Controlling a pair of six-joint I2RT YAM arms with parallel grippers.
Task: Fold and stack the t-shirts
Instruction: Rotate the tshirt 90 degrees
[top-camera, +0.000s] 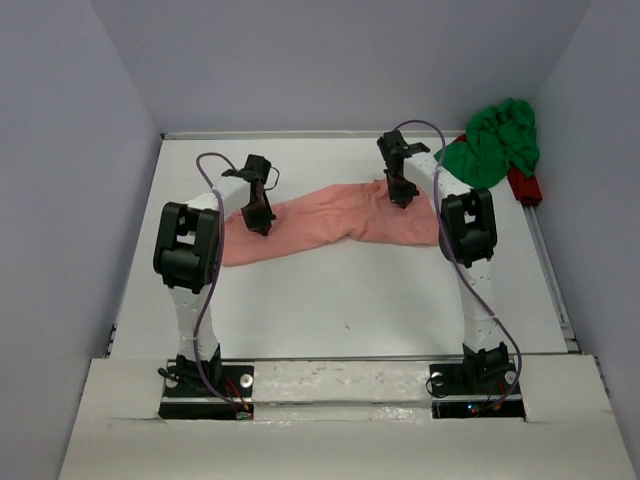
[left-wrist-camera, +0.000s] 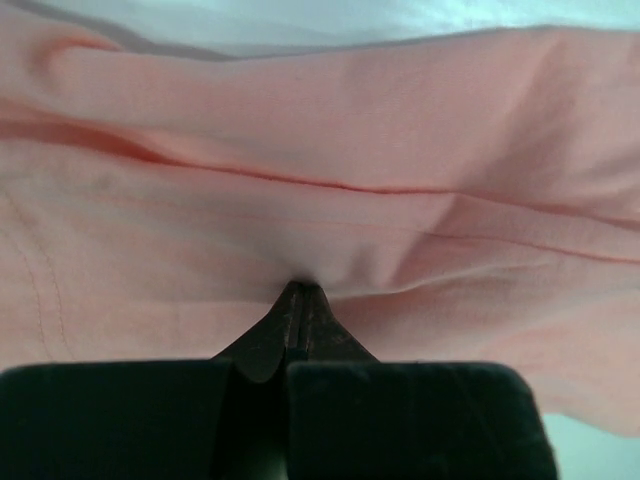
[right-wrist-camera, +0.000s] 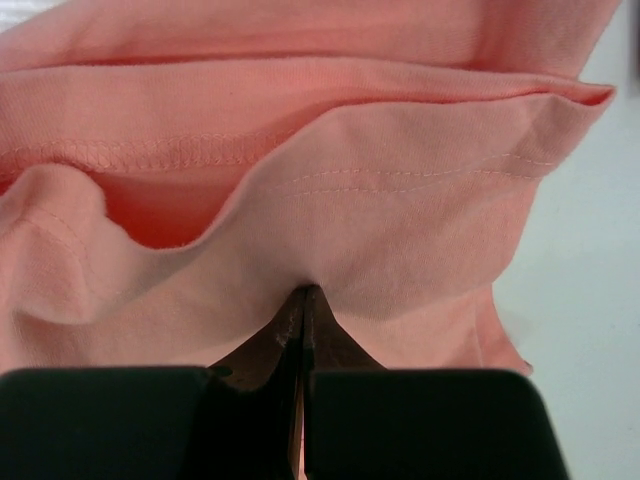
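1. The salmon pink t-shirt (top-camera: 330, 220) lies drawn out in a long band across the middle of the table (top-camera: 350, 310), reaching from near the left edge toward the right edge, with a shallow dip at its centre
2. The left gripper (top-camera: 261, 226) is down on the left part of that band. Its wrist view shows the jaws pressed fully together, with pink cloth puckering at their tips, so it has a pinch of the shirt
3. The right gripper (top-camera: 401, 198) is down on the right part of the band, jaws likewise closed tight, with a sliver of pink cloth showing between them. A stitched hem (right-wrist-camera: 150, 150) lies just beyond the tips
4. The bright green t-shirt (top-camera: 495, 140) sits crumpled in a heap at the table's far right corner, apart from both grippers
5. A small red object (top-camera: 525, 187) lies at the right edge, just beside the green heap; I cannot tell what it is
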